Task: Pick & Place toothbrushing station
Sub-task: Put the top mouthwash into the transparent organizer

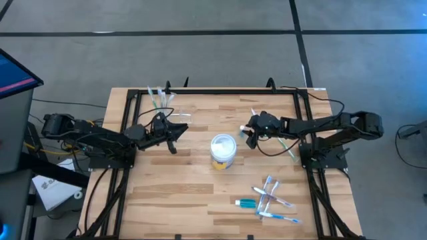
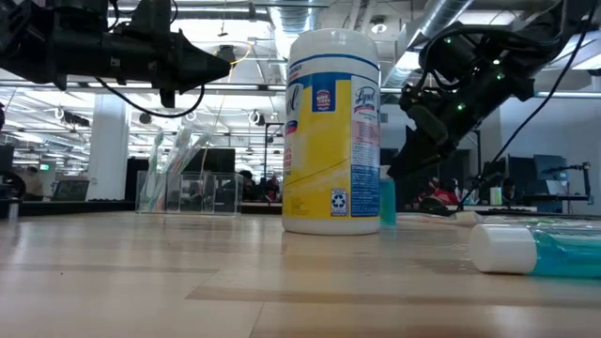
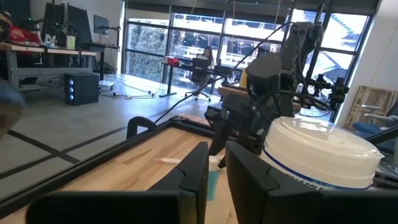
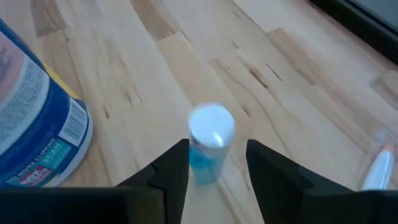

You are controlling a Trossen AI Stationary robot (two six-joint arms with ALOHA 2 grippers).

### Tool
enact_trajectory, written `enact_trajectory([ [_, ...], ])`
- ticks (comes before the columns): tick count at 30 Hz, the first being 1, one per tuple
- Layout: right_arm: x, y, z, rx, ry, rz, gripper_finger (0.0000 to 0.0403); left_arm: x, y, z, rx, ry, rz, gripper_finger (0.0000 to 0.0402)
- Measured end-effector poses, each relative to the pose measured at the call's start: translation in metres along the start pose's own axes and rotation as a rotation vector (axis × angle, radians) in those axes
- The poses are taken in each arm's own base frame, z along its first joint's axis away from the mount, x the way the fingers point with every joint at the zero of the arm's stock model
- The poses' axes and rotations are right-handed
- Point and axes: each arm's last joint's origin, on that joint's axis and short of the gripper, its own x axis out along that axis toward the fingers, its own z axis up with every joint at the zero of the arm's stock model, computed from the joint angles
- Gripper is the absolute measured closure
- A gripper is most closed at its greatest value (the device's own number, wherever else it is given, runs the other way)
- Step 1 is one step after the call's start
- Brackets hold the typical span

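The toothbrushing station [image 1: 160, 100], a clear stand with upright cups, rests on its base at the table's far left; it also shows in the low view [image 2: 188, 188]. A small bottle of blue liquid with a white cap [image 4: 208, 146] stands upright on the table, just right of the tub. My right gripper [image 4: 214, 165] is open, slanting down, one finger on either side of the bottle without touching it; it also shows in the high view [image 1: 248, 131]. My left gripper [image 1: 179, 130] hovers left of the tub, pointing level, a narrow empty gap between its fingers [image 3: 217, 162].
A round white-topped, yellow-banded tub [image 1: 223, 150] stands mid-table between the two grippers. Several toothbrushes and a blue tube [image 1: 270, 200] lie at the near right. Another toothbrush [image 1: 288, 148] lies beside the right arm. Bare wood lies at the near left.
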Motion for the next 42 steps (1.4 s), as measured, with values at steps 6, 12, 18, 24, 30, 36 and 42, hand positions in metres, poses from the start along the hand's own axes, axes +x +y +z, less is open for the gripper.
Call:
enact_trajectory([
  [6, 0.000, 0.000, 0.001, -0.001, -0.015, 0.003, 0.0249, 0.000, 0.000, 0.000, 0.000, 0.000, 0.000, 0.0353],
  [12, 0.000, 0.001, 0.005, 0.002, -0.047, 0.008, 0.0250, 0.000, 0.000, 0.000, 0.000, 0.000, 0.000, 0.0353],
  [18, 0.000, 0.001, 0.005, 0.002, -0.056, 0.009, 0.0248, 0.000, 0.000, 0.000, 0.000, 0.000, 0.000, 0.0353],
  [24, 0.000, 0.001, 0.006, -0.004, -0.060, 0.010, 0.0250, 0.000, 0.000, 0.000, 0.000, 0.000, 0.000, 0.0353],
  [30, 0.002, 0.002, 0.008, -0.003, -0.082, 0.013, 0.0245, 0.000, 0.000, 0.000, 0.000, 0.000, 0.000, 0.0353],
  [36, 0.018, 0.004, -0.001, -0.010, -0.043, 0.009, 0.0240, 0.000, 0.000, 0.000, 0.000, 0.000, 0.000, 0.0353],
  [42, 0.021, 0.006, 0.005, -0.029, -0.082, 0.019, 0.0254, 0.000, 0.000, 0.000, 0.000, 0.000, 0.000, 0.0353],
])
